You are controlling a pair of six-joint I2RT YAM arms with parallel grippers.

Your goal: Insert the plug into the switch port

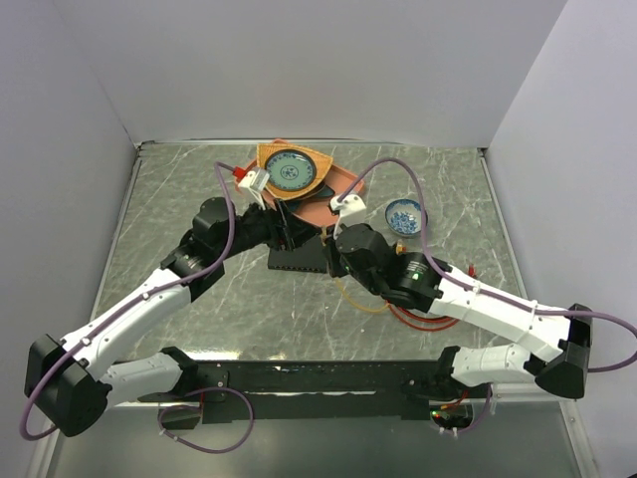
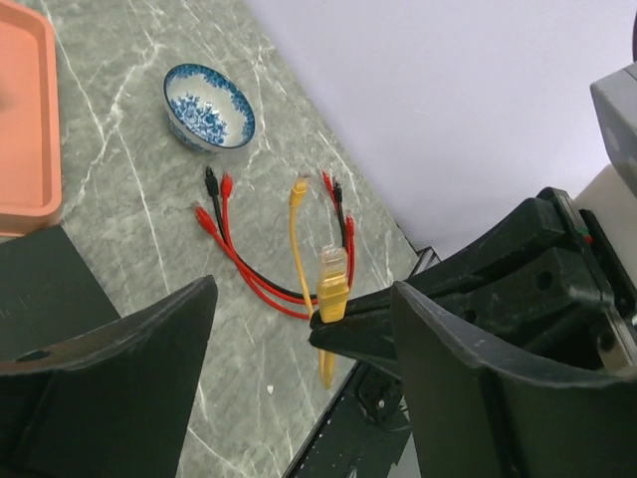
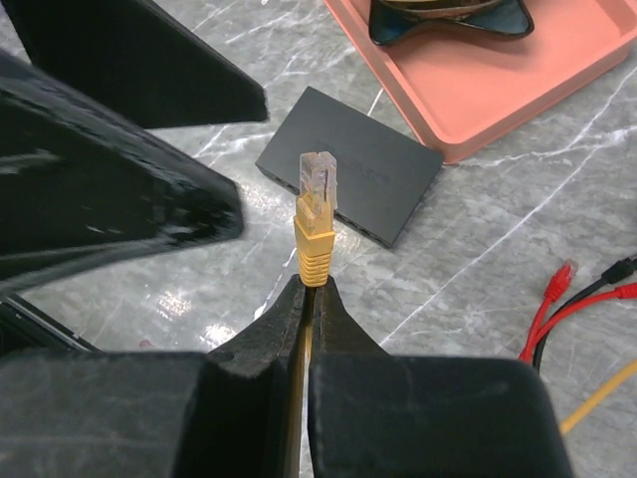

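The yellow plug (image 3: pixel 317 199) with its clear tip stands upright out of my right gripper (image 3: pixel 315 289), which is shut on the cable just under the boot. The black switch box (image 3: pixel 348 164) lies flat on the table beyond the plug; its row of ports (image 3: pixel 328 214) runs along the near long edge, far below the plug tip. In the left wrist view the plug (image 2: pixel 331 279) shows between the wide-apart fingers of my left gripper (image 2: pixel 299 294), which is open and empty high above the switch (image 1: pixel 299 261). Both grippers meet near the table's middle, right (image 1: pixel 328 247), left (image 1: pixel 267 225).
An orange tray (image 1: pixel 343 194) holding a blue-patterned plate (image 1: pixel 289 171) sits just behind the switch. A small blue-and-white bowl (image 2: pixel 209 105) stands at the right. Red and black network cables (image 2: pixel 239 264) and the loose yellow cable (image 2: pixel 297 229) lie on the marble near the front edge.
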